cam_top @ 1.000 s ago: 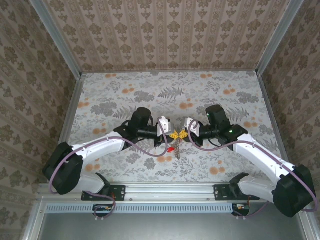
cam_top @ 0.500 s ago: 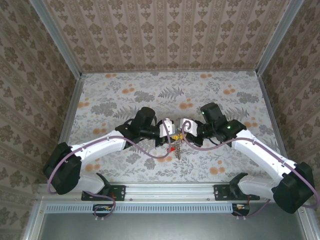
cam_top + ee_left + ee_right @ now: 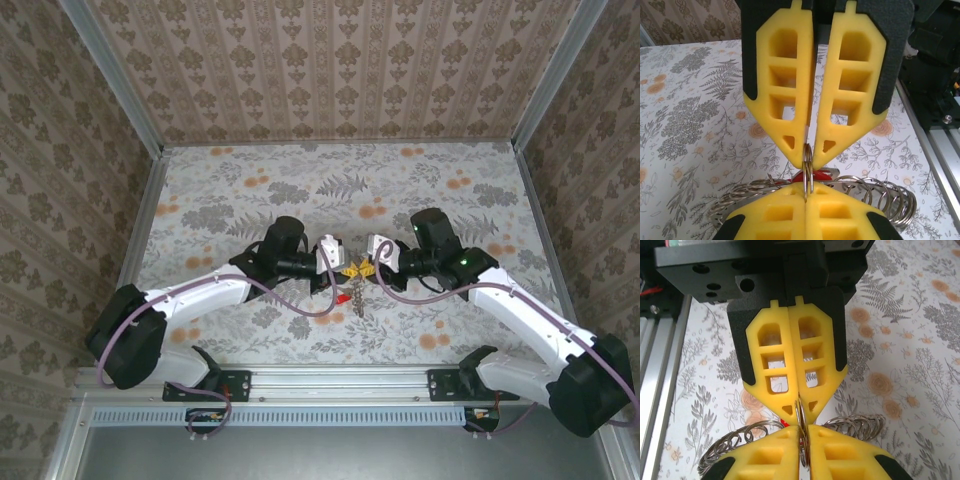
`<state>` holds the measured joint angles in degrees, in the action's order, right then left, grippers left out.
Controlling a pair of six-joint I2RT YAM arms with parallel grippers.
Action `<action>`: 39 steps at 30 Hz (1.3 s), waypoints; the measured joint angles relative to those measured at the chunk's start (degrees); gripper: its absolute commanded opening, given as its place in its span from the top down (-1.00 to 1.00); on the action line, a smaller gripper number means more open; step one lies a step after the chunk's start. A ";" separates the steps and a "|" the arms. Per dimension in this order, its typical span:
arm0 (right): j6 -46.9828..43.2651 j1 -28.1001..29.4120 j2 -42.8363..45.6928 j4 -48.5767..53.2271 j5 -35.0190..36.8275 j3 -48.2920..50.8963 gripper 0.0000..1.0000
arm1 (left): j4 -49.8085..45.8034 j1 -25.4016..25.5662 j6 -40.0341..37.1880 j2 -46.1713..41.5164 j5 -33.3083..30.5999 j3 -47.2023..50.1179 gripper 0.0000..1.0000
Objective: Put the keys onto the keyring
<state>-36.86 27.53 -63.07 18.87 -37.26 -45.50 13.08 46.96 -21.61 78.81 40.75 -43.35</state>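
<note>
Left gripper (image 3: 806,192) is clenched, pads pressed flat together, with a thin ring (image 3: 808,167) pinched edge-on at its tips. Right gripper (image 3: 803,432) is closed on the same thin ring from the opposite side, and a narrow slit is left between its pads where the wire sits. Two grippers are counted, tip to tip, with four yellow fingers (image 3: 782,196) in all.

One keyring (image 3: 892,197) is counted. It is seen as an arc of many small silver loops spread to both sides just behind the fingertips. Whether the thin ring is part of it cannot be told. One red tag (image 3: 822,175) is counted, tucked between the pinched ring and the arc of loops. Its key blade cannot be made out, so the keys cannot be counted.

From the top view, both arms are seen meeting over the near middle of the floral table (image 3: 250,180), with the red tag and a grey cluster of metal just on the near side of the tips. The pinch itself is too small to read there. The wrist views give the ring wire and the pad contact. The slit in the right pair is clearest from the left wrist. A metal rail (image 3: 660,340) is seen at the edge of the right wrist view.
</note>
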 measured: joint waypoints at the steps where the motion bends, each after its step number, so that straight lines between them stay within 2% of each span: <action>1: 0.26 -0.31 0.00 -0.72 -0.61 0.31 0.76 | 0.70 -0.20 0.48 0.00 0.42 0.31 1.00; 9: 2.25 -1.57 0.02 -5.31 -3.96 2.10 0.76 | 5.18 -1.16 3.76 0.00 2.60 1.88 1.00; 19: 3.04 -1.70 -1.18 -7.41 -4.87 2.23 0.74 | 6.73 -1.40 5.18 0.00 2.99 2.14 1.00; 25: 3.02 -2.12 -1.42 -7.85 -5.25 2.23 0.95 | 6.80 -1.73 5.35 0.00 2.89 2.16 1.00; 27: 2.71 -2.16 -1.42 -7.32 -5.25 2.16 0.98 | 6.67 -1.68 5.33 0.00 2.62 2.16 0.86; 31: 1.20 -2.14 -1.73 -3.61 -4.85 0.68 0.99 | 4.98 -1.16 3.74 -0.07 1.38 1.79 0.80; 39: -2.25 -0.92 -2.43 4.39 -1.79 -3.43 0.99 | -5.38 0.92 -2.62 -0.09 -2.56 -3.19 0.76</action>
<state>-39.11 26.61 -65.49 23.27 -39.05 -48.93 7.70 47.88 -24.23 78.72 38.20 -46.54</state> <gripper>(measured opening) 0.060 0.113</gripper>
